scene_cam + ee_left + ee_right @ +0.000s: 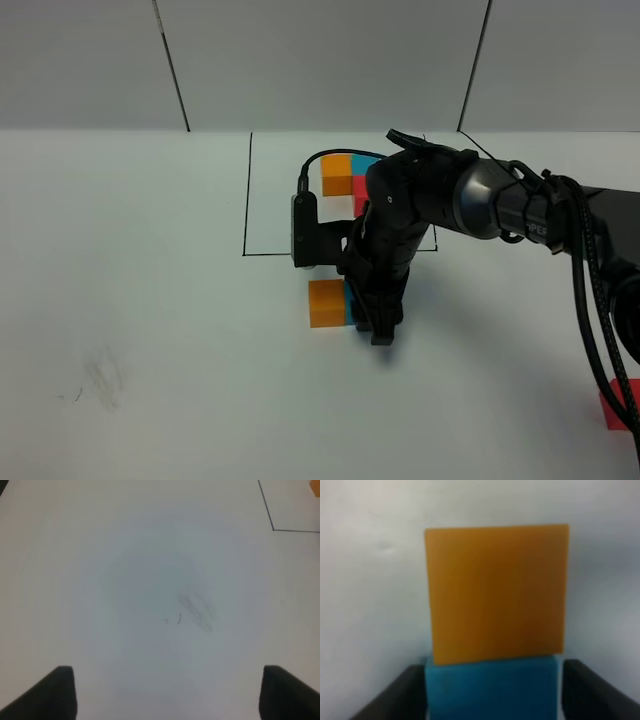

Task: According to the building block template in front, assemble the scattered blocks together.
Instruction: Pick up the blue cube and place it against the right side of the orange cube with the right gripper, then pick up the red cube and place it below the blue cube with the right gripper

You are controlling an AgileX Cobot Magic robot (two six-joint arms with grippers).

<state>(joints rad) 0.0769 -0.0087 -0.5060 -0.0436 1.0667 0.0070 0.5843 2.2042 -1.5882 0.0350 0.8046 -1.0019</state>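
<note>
Right jaws loosely flank blue cube (490, 687); orange cube (497, 592) abuts it

Touching cube pair (326, 303) before template (337, 175); third cube (610, 412) far right

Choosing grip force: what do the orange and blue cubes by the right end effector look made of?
Orange cube: matte, uniform colour, crisp edges, no gloss; likely painted wood or dense foam, cannot tell which. Blue cube: same flat matte look, faintly mottled face; probably the same material.

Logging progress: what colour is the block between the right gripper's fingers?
Blue block, best in right wrist view.
</note>
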